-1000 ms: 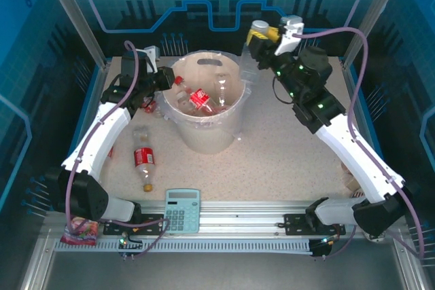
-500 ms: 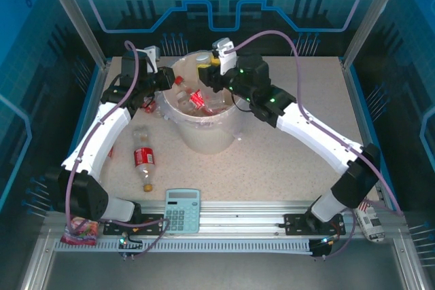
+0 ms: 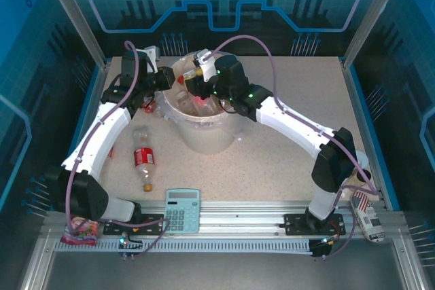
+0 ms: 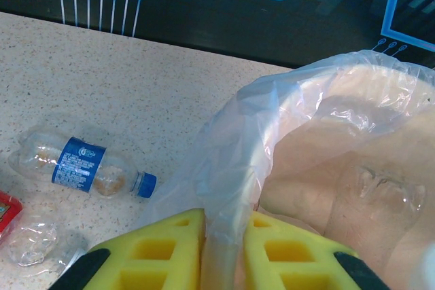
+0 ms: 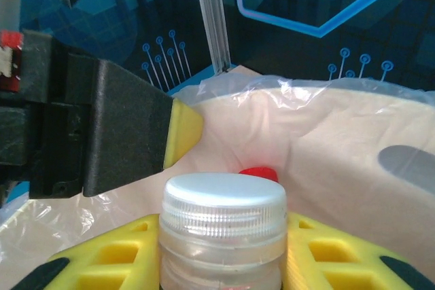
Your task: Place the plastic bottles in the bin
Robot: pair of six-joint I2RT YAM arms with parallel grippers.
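On the desk (image 3: 285, 157) the bin (image 3: 207, 134) stands far-centre — the left gripper (image 4: 223, 252) has its jaws clenched on the lined rim. The right gripper (image 5: 221, 259) grasps a pale-capped bottle (image 5: 223, 212) over the bin's mouth, while a red-labelled bottle (image 3: 144, 160) lies on the desk left of the bin.

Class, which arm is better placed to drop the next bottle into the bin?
Right. The right jaws hold a white-capped bottle above the bin; the left jaws clamp its lined rim.

Cream-white round plastic bin (image 3: 207, 137). Blue-labelled, blue-capped clear plastic bottle (image 4: 81, 168). Whitish-capped clear plastic bottle (image 5: 223, 236). Speckled beige table (image 3: 272, 161). Pale blue rectangular calculator (image 3: 183, 210).
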